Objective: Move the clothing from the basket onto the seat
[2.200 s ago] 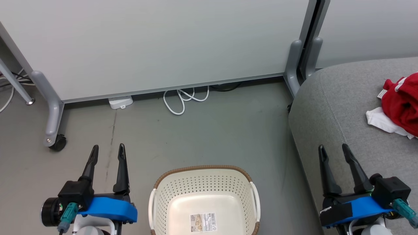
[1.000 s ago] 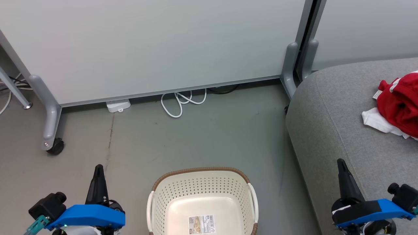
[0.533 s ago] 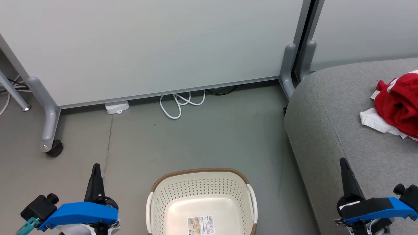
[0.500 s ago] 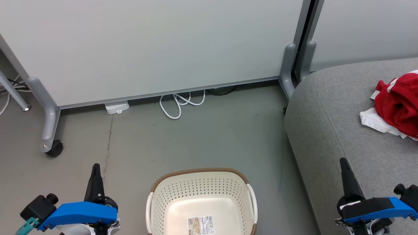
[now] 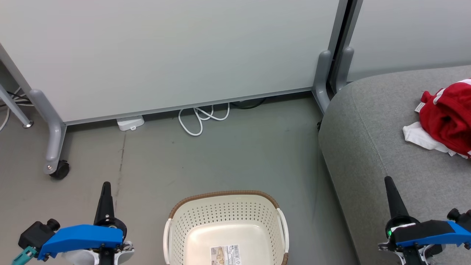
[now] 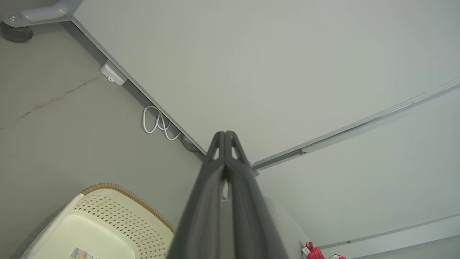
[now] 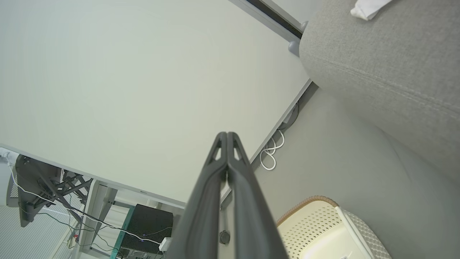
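Red clothing (image 5: pixel 447 119) on seat (image 5: pixel 368 132), beyond right fingers (image 5: pixel 392 200)

Left gripper (image 6: pixel 225 137): both dark fingers pressed flat together, nothing between them, tips against the pale partition panel (image 6: pixel 273 57). 
Lower left of the claw: the basket (image 6: pixel 118 212), cream, perforated wall, brown woven rim; barcode label (image 6: pixel 81 253) on its bare bottom. 
Left of the fingertips: white cable (image 6: pixel 157 124) looped on the grey floor (image 6: pixel 54 136) at the panel's foot. Farther up-left: small white box (image 6: pixel 112 75), then a dark caster (image 6: pixel 14 33). 
Just right of the fingers: the seat (image 6: pixel 287 230), grey edge. 
Low right of the claw: the clothing (image 6: pixel 314 252), a red scrap.
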